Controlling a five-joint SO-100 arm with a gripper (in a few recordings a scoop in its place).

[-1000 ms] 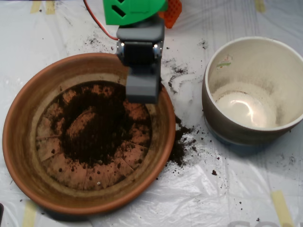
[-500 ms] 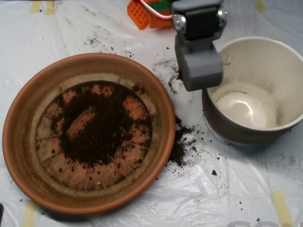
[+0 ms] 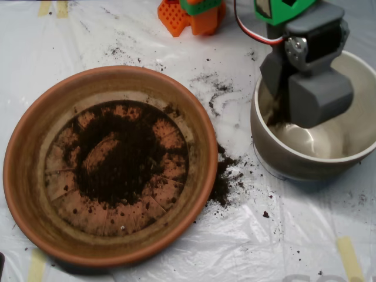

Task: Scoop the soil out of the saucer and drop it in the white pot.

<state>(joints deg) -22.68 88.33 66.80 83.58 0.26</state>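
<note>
One scoop cycle is at the dump step — most of the soil [image 3: 120,155] is still in the saucer [image 3: 29,194], a dark patch over the middle of its grooved bottom. Saucer sits left, white pot [image 3: 305,161] right, well apart, the pot's visible floor pale and almost bare. Grey scoop [image 3: 305,97] hangs over the pot's mouth, inside its left rim; the two shells look slightly parted, with a dark streak between them that I read as soil falling or clinging. How much is still inside I can't tell.

Next move, my call: spread the shells fully while over the pot, then lift clear of the rim before swinging back to the saucer.

Surface is crinkled white plastic sheet [image 3: 176,247], yellow tape at the edges. Spilled soil [image 3: 226,176] lies between saucer and pot, more crumbs above — carry path leaks. Orange printed part [image 3: 188,14] at the top edge.
</note>
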